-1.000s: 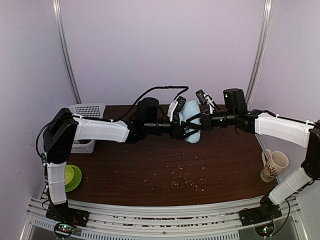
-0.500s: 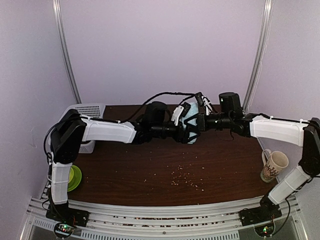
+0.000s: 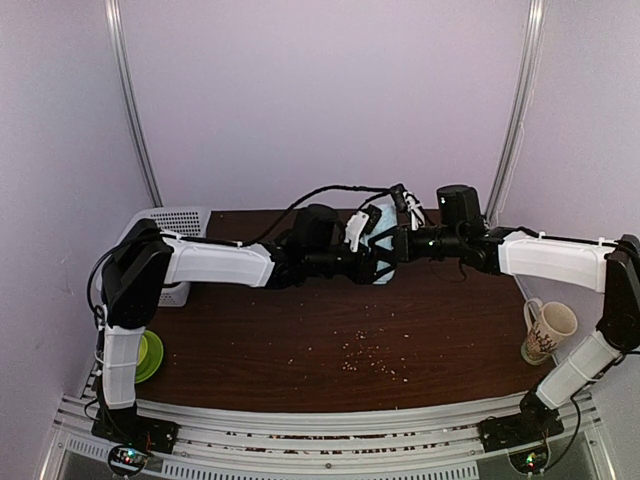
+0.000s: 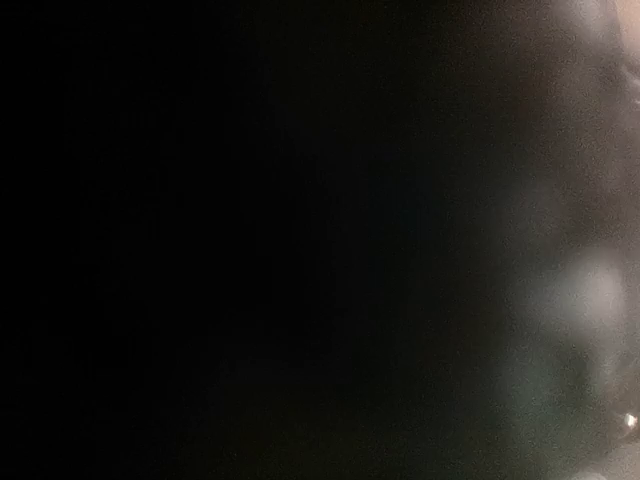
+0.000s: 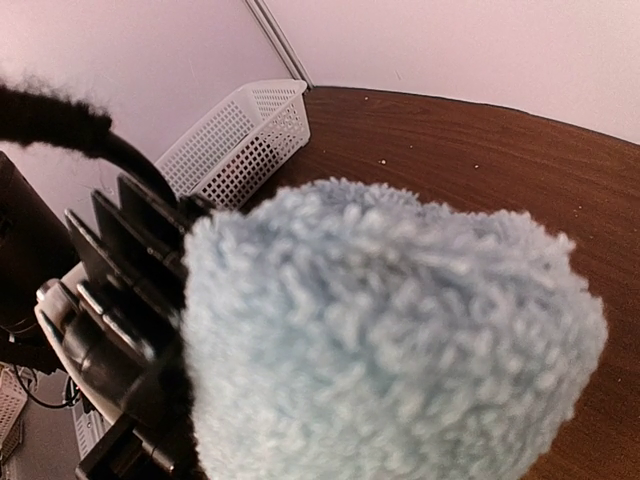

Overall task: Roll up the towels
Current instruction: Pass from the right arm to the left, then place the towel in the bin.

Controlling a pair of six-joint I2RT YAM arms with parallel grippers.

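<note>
The light-blue towel (image 3: 386, 218) is bunched into a thick roll held in the air above the brown table (image 3: 300, 330). My left gripper (image 3: 378, 262) reaches it from the left, its black fingers straddling the roll's lower part. My right gripper (image 3: 402, 243) presses in from the right. In the right wrist view the fluffy light-blue towel (image 5: 390, 340) fills the frame and hides my right fingers, with the left gripper's black body (image 5: 120, 290) against its left side. The left wrist view is dark and shows nothing. The rust-red towel is out of view.
A white mesh basket (image 3: 175, 222) stands at the back left and also shows in the right wrist view (image 5: 235, 140). A green cup (image 3: 147, 355) sits at the left edge. A patterned mug (image 3: 548, 330) stands at the right edge. Crumbs (image 3: 370, 355) lie mid-table.
Both grippers and the light-blue towel have come down slightly. The left arm has come down further. Little changed in the last half second.
</note>
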